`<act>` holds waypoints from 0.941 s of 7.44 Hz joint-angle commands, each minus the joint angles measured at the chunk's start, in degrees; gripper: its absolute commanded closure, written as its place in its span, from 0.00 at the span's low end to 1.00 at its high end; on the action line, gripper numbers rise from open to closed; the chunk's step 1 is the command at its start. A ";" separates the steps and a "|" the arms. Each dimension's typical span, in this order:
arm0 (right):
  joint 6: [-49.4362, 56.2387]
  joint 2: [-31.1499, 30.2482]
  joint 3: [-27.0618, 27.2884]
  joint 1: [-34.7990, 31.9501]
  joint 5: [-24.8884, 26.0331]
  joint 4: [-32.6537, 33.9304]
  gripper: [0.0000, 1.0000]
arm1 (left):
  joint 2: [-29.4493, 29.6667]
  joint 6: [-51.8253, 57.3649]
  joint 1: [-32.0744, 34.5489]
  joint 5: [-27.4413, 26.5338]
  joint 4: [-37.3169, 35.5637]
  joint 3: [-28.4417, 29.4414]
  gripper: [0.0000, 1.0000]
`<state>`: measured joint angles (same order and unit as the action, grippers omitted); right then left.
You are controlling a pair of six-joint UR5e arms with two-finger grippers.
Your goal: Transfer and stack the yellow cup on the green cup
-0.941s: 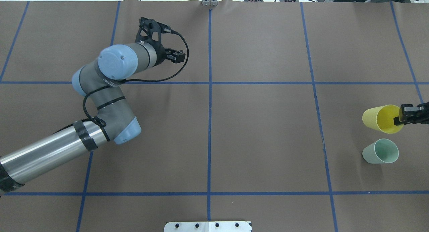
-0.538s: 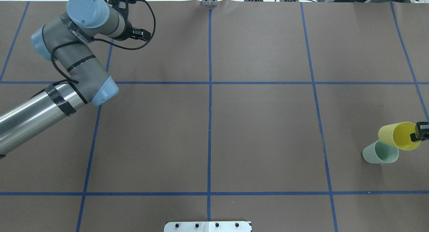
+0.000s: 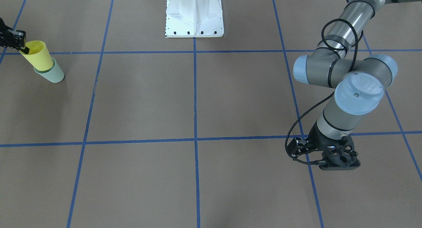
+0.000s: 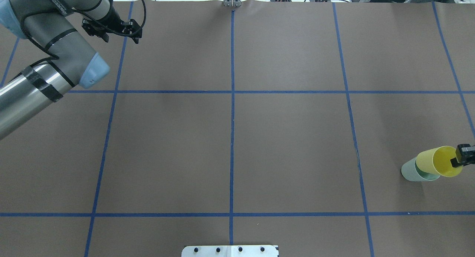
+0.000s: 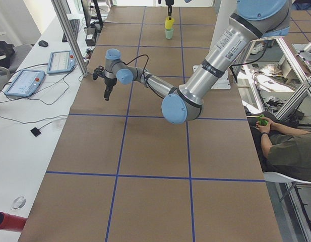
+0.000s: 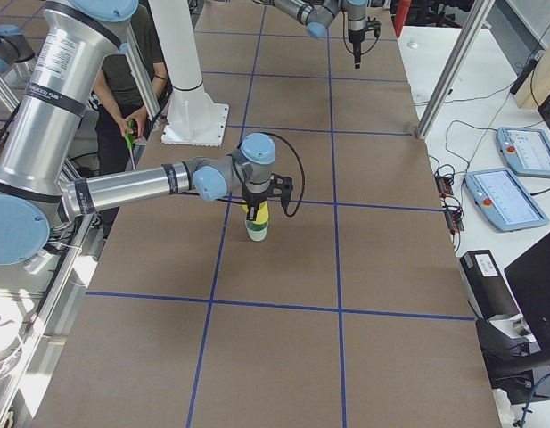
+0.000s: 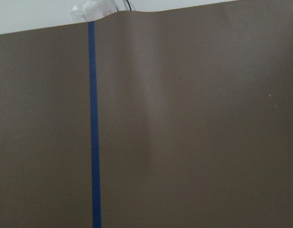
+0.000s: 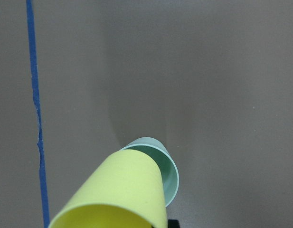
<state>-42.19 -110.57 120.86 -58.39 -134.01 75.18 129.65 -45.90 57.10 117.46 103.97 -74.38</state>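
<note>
The right end effector (image 4: 455,162) pinches the rim of the yellow cup (image 4: 430,163), which hangs just below it with its base just above the mouth of the green cup (image 4: 408,171) standing on the desk (image 4: 289,138) (the left end effector (image 5: 107,96), well apart from both, is spread wide open).

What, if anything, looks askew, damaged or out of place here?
Nothing spilled or damaged among the cups. The yellow cup hangs just above the green cup, with the right gripper pinching its rim. The one flaw is a small kink in the blue tape line beside them.
</note>
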 commanded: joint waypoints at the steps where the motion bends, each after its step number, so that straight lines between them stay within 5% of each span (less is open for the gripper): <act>1: 0.26 0.88 -2.11 0.03 -0.55 -0.03 1.00 | -0.01 0.02 0.65 1.54 -0.35 -0.15 0.01; 7: 0.26 0.01 -2.29 -0.15 -3.01 -0.03 1.00 | 0.17 -0.24 0.74 1.72 -0.26 -0.16 0.01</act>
<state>-41.92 -110.34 118.81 -58.53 -136.84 75.14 129.80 -46.05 57.83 119.12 103.70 -74.53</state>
